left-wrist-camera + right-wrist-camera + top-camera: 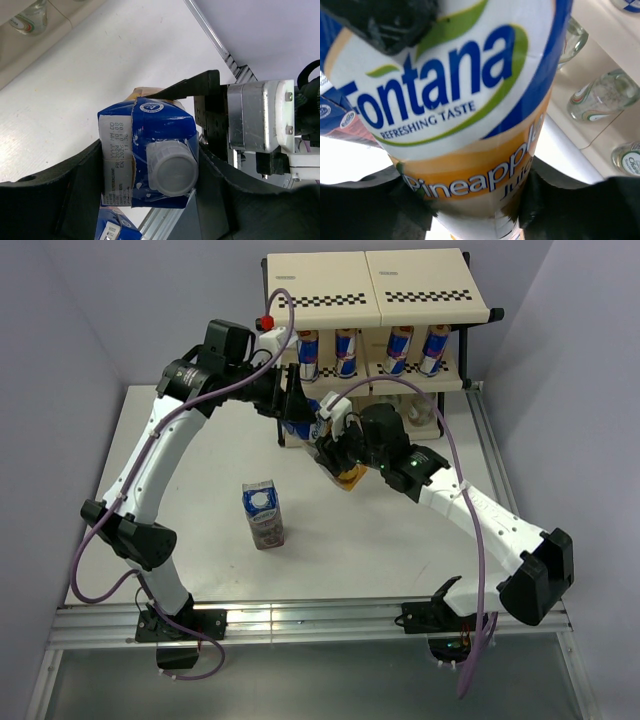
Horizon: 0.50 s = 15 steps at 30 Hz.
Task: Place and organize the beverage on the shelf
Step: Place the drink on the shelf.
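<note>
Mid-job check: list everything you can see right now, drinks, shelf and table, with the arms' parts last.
shelf: one, cream boards with black frame and checkered front strips, far side of the table.
cans: four, blue and silver, upright in a row on the middle tier.
bottles: at least three show, clear, on the tier below the cans.
purple carton: one, purple with a white cap, standing alone mid-table.
yellow carton: one, white, blue and yellow, pineapple juice, between both grippers in front of the shelf.
table: one, white.
left gripper: one, black, shut on the yellow carton's capped end.
right gripper: one, black, shut on its other end.
</note>
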Available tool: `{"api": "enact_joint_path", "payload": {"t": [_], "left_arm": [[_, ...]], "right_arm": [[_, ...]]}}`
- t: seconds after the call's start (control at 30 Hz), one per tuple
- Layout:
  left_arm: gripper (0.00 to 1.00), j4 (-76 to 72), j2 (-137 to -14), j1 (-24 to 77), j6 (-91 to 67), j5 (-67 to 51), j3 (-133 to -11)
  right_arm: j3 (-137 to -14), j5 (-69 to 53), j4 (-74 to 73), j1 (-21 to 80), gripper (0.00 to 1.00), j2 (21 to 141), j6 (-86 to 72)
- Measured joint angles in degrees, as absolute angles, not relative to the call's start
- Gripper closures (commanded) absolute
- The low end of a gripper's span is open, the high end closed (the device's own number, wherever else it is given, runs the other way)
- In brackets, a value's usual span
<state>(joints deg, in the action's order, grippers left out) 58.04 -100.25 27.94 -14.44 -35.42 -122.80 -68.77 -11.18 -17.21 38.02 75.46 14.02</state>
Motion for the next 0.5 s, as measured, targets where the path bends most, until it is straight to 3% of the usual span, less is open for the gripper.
{"api": "enact_joint_path", "payload": {"t": [0.03, 0.07, 0.23, 0.33, 0.5], "left_arm": [[0.52, 58.13, -100.25, 27.97, -14.48, -35.14, -122.91], [0.36, 58.22, -100.25, 27.97, -14.46, -34.76, -123.39], [0.08, 56.66, -100.22, 28.99, -15.53, -34.35, -126.78], [0.01, 48.97, -98.76, 28.18, -17.32, -33.76, -128.79], [0.01, 42.63, -95.22, 26.11, -22.02, -23.57, -131.83]], "right_arm": [[-68.49, -11.40, -16.58, 38.02, 0.91, 75.35, 13.85], [-67.68, -11.75, -15.20, 38.02, 0.93, 74.89, 13.47], [-63.42, -12.34, -10.28, 37.98, 1.00, 69.69, 11.25], [-61.19, -13.10, -11.18, 38.00, 1.00, 66.22, 10.26], [-59.40, -11.42, -10.83, 38.02, 1.00, 64.69, 9.28]]}}
